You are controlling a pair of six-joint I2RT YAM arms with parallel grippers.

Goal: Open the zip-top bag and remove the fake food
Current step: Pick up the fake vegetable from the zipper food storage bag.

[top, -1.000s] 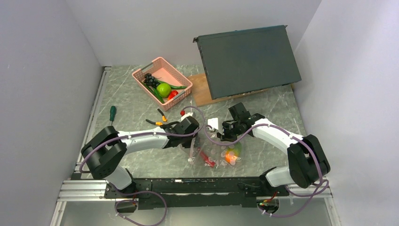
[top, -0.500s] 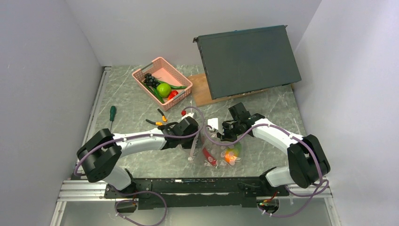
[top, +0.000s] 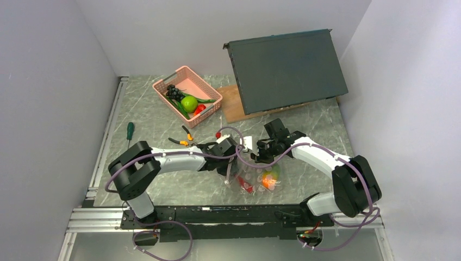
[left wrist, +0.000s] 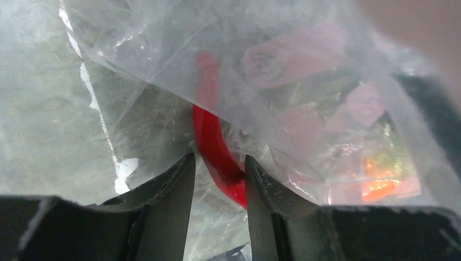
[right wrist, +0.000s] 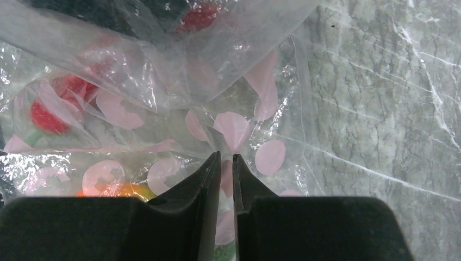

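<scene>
From above, the left tool (top: 232, 162) and the right tool (top: 258, 156) meet at the bag (top: 256, 179), which lies on the desk (top: 152, 117).

Left wrist: the fingers are partly spread, with a red piece (left wrist: 211, 138) under the film between them.

Right wrist: the fingers are nearly pressed together, pinching the bag film.

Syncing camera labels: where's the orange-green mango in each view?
Top external: mango inside the zip-top bag, its right part.
Left wrist: orange glow at right, behind plastic.
Right wrist: orange patch, bottom left.
Shared landmark: the bag around it; its pale spots show in both wrist views.
</scene>
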